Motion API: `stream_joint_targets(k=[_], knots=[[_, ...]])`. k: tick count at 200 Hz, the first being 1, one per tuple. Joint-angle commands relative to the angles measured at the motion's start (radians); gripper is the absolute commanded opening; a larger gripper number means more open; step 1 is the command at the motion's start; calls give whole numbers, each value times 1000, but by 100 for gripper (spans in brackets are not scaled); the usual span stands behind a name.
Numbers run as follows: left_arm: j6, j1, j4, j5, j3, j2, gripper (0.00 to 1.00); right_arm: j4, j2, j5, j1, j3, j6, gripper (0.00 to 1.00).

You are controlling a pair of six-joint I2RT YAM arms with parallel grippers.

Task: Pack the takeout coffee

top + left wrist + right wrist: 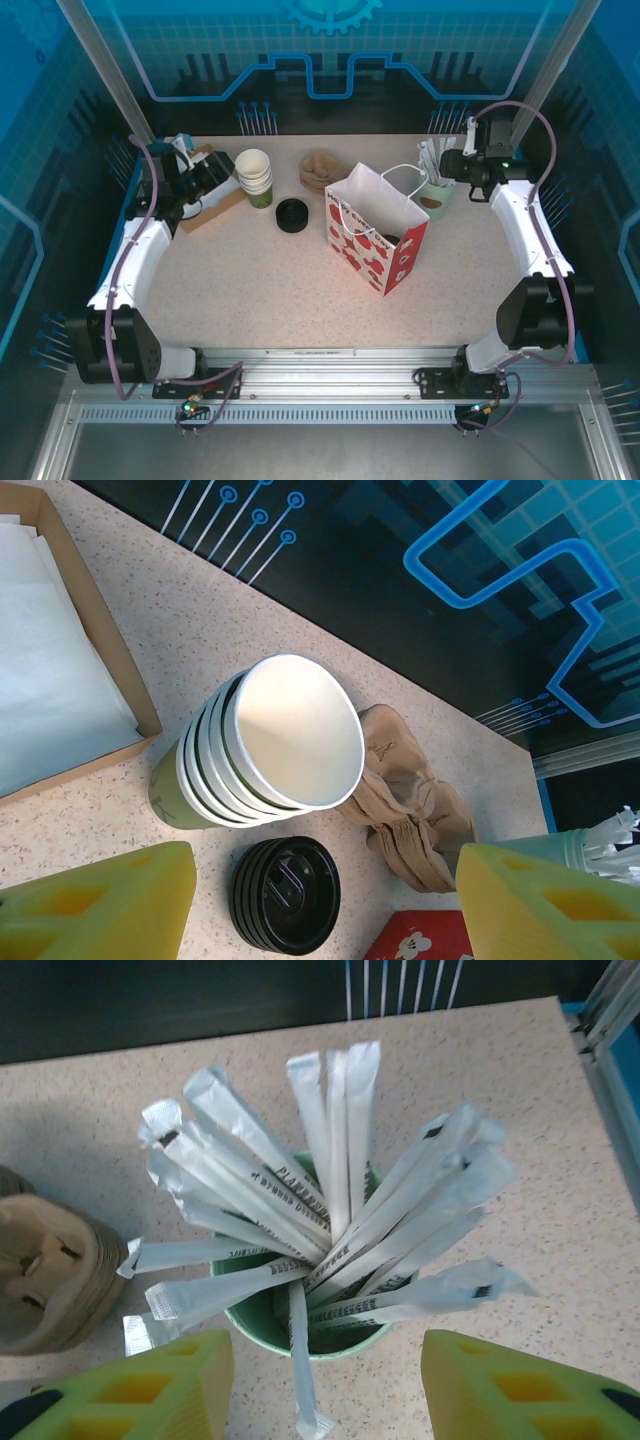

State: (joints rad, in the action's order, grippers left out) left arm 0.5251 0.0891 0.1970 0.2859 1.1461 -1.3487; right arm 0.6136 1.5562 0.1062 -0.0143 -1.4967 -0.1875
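Top external puts your paper bag (360, 235) mid-table, and the dark round shape in its mouth looks like the lidded coffee cup (393, 240), though you can't tell for sure. Your left gripper (320, 900) is spread wide over the cup stack (270, 740) and lids (287, 895) at the bag's 10 o'clock. The right gripper (325, 1380) is spread too, over the straw cup (340, 1345) at 2 o'clock.

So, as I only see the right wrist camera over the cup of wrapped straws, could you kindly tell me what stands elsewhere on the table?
Observer: A white paper bag with red print stands upright at mid-table, its mouth open.
Operator: Thank you. Are there any cups?
Observer: A stack of lidless green cups stands left of the bag, farther back.
Operator: And the other arm?
Observer: The left gripper is open, facing those cups.
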Motion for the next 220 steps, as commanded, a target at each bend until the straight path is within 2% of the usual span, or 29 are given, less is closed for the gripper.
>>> stream_joint_targets(k=[1,55,121,166,220], knots=[[-16,-8,-1,15,-16,13,71,-4,17,-36,-15,17,-17,48],[-19,-8,-5,18,-22,16,71,-20,43,-36,-14,56,-19,41],[-18,-8,-8,22,-25,14,71,-37,38,-79,-15,77,-28,18],[-17,-8,-10,24,-28,23,72,-10,-56,-79,-11,44,-27,5],[-16,-8,-1,31,-37,59,72,138,-259,-16,61,-71,17,4]])
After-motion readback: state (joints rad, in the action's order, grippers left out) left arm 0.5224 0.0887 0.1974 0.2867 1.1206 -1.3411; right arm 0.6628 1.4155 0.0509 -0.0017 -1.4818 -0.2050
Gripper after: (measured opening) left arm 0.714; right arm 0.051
